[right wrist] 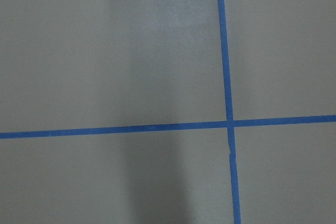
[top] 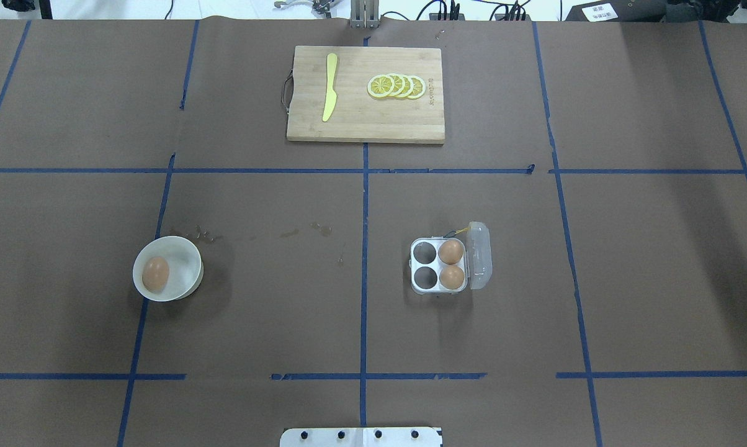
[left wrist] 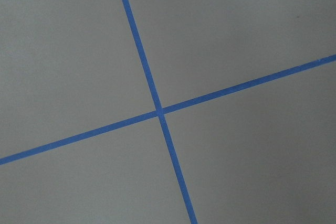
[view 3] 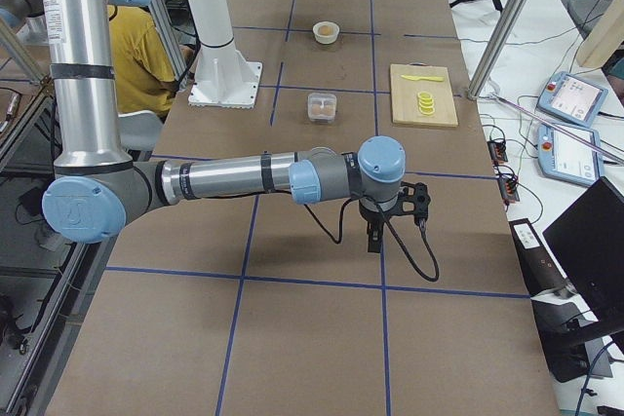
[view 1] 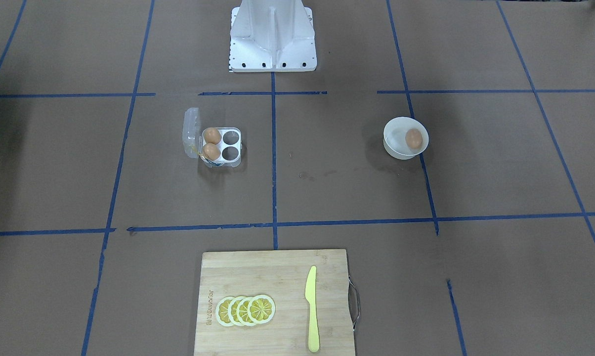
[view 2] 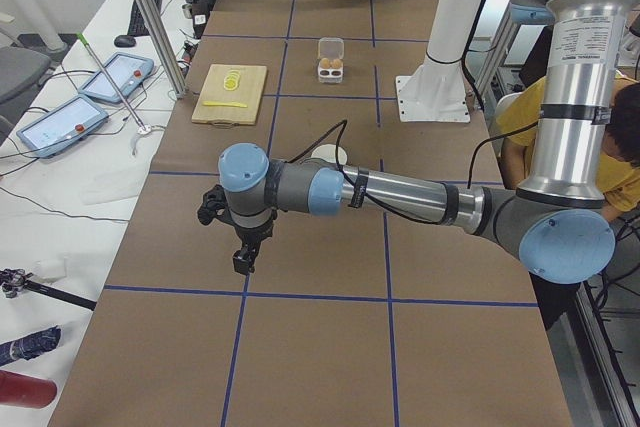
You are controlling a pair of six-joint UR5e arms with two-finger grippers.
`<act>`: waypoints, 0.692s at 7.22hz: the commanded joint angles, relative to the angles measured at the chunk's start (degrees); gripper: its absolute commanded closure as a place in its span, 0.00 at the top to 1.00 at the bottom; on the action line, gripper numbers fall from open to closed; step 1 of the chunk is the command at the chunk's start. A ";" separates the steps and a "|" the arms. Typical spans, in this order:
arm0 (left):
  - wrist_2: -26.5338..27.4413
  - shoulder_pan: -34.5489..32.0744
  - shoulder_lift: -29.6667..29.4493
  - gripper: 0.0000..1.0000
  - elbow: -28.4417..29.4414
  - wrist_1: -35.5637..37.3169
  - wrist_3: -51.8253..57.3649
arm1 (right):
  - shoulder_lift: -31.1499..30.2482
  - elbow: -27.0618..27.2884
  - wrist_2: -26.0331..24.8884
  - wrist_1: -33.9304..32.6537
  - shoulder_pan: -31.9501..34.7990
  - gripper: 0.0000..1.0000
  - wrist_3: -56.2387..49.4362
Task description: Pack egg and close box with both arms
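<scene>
Clear-plastic box point(top: 424, 266) open; egg point(top: 156, 274) in bowl point(top: 188, 266), apart; left hand point(view 2: 243, 263), right hand point(view 3: 373, 240) empty, whether open or closed indiscernible.

Front, overhead cams opposed, share box point(view 1: 221, 144)

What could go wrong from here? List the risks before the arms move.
1. The egg lies loose in the white bowl. It is smooth and may slip or roll when gripped against the curved wall.
2. The clear egg box stands unheld, so it may slide as the egg goes into an empty cup.
3. The open lid stands beside two packed eggs. Closing it askew could press on them.
</scene>
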 commanded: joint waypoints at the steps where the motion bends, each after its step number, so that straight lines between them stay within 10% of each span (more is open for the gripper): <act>1: -0.14 0.19 -0.21 1.00 -0.11 -0.36 0.16 | -0.05 0.40 -0.15 0.55 -1.67 1.00 -0.19; 5: -3.65 5.96 -0.48 1.00 -2.13 -8.14 -3.32 | -0.05 2.24 0.81 1.35 -4.47 1.00 0.41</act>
